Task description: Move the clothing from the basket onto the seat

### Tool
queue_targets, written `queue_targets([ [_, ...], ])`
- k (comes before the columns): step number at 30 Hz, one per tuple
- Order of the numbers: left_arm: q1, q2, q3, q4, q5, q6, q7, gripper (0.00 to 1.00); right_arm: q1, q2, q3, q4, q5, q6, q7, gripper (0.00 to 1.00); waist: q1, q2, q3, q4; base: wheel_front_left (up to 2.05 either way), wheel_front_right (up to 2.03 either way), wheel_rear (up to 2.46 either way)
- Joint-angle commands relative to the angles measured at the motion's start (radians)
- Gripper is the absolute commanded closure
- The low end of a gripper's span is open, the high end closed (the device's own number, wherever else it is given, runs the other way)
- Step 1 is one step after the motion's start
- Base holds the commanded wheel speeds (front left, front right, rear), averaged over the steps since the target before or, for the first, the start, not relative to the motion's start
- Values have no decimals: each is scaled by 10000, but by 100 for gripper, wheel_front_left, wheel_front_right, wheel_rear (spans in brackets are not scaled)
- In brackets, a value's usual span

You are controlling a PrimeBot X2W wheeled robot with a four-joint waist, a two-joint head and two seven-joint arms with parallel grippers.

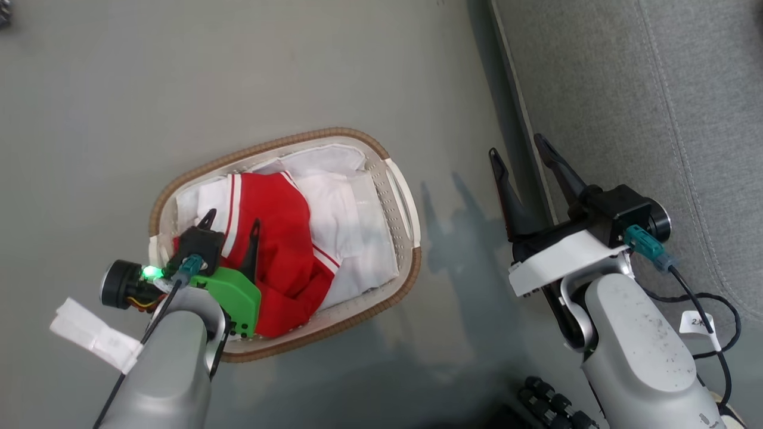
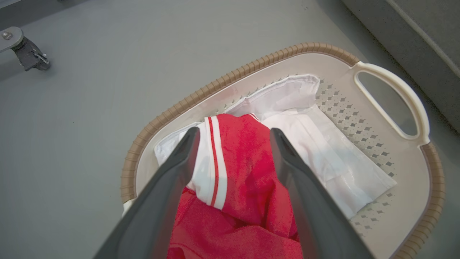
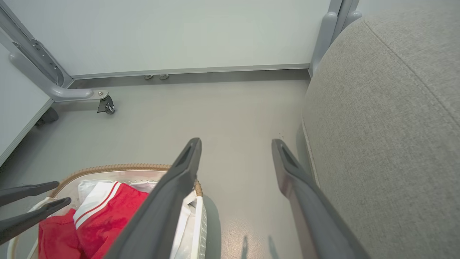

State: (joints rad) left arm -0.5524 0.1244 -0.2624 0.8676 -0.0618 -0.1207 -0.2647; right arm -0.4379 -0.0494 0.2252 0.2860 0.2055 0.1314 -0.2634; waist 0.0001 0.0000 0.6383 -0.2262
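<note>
The clothing [image 1: 280, 250] is a bright red garment with white panels and striped trim, bunched in the left half of the basket [image 1: 393, 298], an oval white one with a brown rim. My left gripper [image 1: 231, 223] hangs open just above the red clothing [image 2: 244, 162], its two dark fingers spread to either side of the fabric and holding nothing. My right gripper [image 1: 518, 146] stands open over the floor between the basket [image 3: 107, 168] and the seat [image 1: 644, 95], a large grey cushion. The clothing [image 3: 104, 212] and the seat [image 3: 388, 126] also appear in the right wrist view.
A white liner sheet [image 1: 351, 214] fills the basket's right half. Grey floor [image 1: 238, 77] surrounds the basket. A caster wheel [image 3: 107, 105] on a grey frame stands far off by the wall [image 3: 179, 32]. A black cable [image 1: 715, 310] loops off my right wrist.
</note>
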Motion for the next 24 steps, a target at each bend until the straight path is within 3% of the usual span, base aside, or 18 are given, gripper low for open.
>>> queue_targets([
  [1, -340, 116, -38, 299, 68, 107, 8, 0, -134, -36, 20, -49, 80, -14, -19, 0, -1, 0, 405, -185, 0, 0, 0],
  [13, -2269, 170, -826, 3423, 824, 465, 612, 0, -153, -37, 230, -155, 436, -14, -19, 0, -1, 0, 835, -374, 0, 0, 0],
  [24, -3098, 311, -1402, 4119, 1142, 494, 2352, 0, -141, -36, 440, -204, 622, -14, -19, 0, -1, 0, 1020, -596, 0, 0, 0],
])
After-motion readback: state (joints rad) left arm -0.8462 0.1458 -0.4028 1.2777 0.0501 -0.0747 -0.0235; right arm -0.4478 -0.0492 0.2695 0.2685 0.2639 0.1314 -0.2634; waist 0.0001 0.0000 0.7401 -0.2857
